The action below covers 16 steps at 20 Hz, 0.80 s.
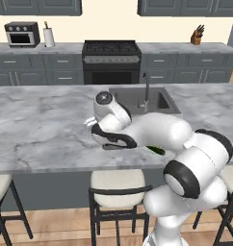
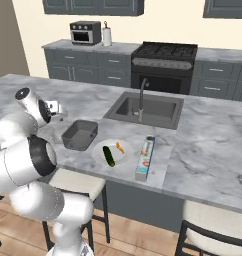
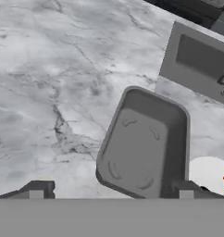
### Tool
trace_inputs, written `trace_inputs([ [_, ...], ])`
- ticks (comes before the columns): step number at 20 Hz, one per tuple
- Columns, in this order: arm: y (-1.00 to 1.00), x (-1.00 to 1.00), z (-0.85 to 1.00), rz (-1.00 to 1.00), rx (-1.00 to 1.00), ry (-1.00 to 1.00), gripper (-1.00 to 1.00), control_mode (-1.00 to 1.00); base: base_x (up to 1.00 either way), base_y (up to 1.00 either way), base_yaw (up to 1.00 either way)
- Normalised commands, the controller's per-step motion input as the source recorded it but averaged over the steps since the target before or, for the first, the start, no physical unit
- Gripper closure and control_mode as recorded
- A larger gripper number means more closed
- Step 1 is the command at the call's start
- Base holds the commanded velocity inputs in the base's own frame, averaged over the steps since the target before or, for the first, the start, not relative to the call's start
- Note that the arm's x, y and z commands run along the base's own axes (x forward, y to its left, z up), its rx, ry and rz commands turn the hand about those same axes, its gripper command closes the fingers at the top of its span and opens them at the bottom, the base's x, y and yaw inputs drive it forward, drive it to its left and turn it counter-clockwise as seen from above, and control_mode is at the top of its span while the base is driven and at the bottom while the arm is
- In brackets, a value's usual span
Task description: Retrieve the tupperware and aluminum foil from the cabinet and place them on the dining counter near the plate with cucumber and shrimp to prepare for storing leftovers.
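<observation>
Right at the near edge of the marble bench (image 2: 203, 165) the aluminum foil (image 2: 145, 158) carton is laid flat, one end pointed toward the sink (image 2: 145, 110). Just beside it, to the left, the white plate (image 2: 124, 155) is seen with the cucumber (image 2: 109, 156) and a small orange shrimp (image 2: 119, 147) on it. Next over, the tupperware (image 3: 144, 146) is set down upright on the bench, just beside the plate, nothing gripped on it. The gripper (image 3: 110, 189) is spread wide, released, hung well above the tub, toward its left side. Further back the stove (image 2: 163, 65) and toaster oven (image 2: 85, 32) can be spotted.
</observation>
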Motion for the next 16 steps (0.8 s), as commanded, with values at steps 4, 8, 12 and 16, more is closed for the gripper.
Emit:
trace_inputs([
  [4, -0.64, -1.0, 0.79, -0.19, 0.02, -0.38, -1.0, -1.0, 0.0, 0.0, 0.0],
  [8, -0.96, -0.99, 0.93, -0.09, 0.04, -0.33, -1.0, -1.0, 0.0, 0.0, 0.0],
  [12, -0.94, -0.83, 0.83, 0.0, 0.03, -0.18, -1.0, -1.0, 0.0, 0.0, 0.0],
  [16, -0.83, -0.66, 0.21, 0.03, 0.01, 0.0, -1.0, -1.0, 0.0, 0.0, 0.0],
])
